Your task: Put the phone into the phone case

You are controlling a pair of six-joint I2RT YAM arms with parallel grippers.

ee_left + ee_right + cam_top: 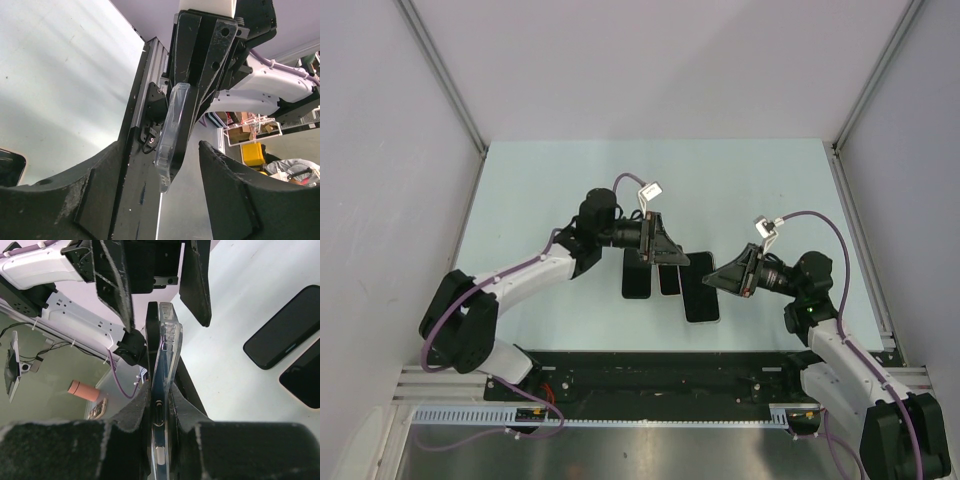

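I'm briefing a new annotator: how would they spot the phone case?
Start at the middle of the pale table. The right hand is shut on the phone case; its clear plastic rim sets it apart from the two dark phones lying flat nearby.

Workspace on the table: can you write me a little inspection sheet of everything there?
Surface: pale green tabletop.
Job's things: clear plastic phone case, held edge-on off the table; dark phone seemingly seated inside it.
Clutter: two flat black slabs, phone-like, lying mid-table.
Claws: right claw shut on the case; left claw open around its far end.
Cables: purple cables along both arms.
Surroundings: plain white walls.
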